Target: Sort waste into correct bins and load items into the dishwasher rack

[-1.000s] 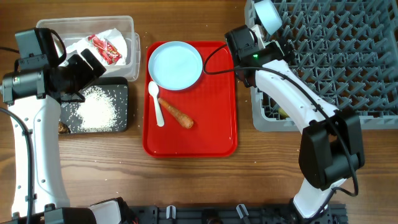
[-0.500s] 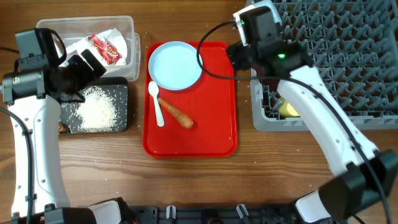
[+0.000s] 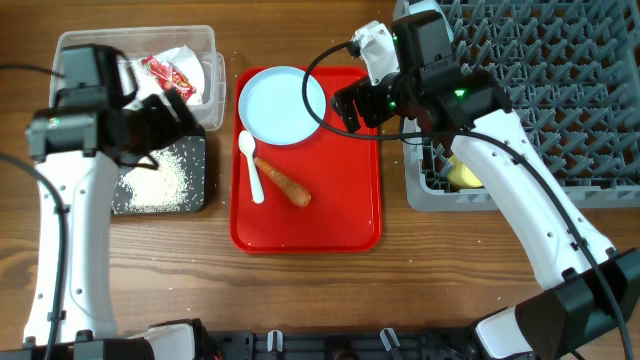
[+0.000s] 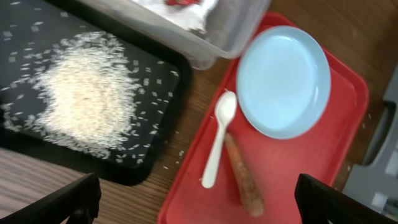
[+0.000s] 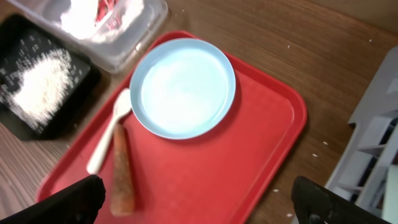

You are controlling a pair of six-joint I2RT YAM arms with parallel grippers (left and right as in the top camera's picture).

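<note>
I can read no text, number or sign from here. The only printed thing is the red printed snack wrapper (image 3: 167,77), lying in the clear tub (image 3: 140,32) at the far left corner of the bench (image 3: 300,290). Its print is too small and blurred to make out as letters.

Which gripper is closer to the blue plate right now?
Right. The right gripper hovers just beside the pale-blue plate, over the red tray; the left gripper is farther off, above the black tray.
</note>
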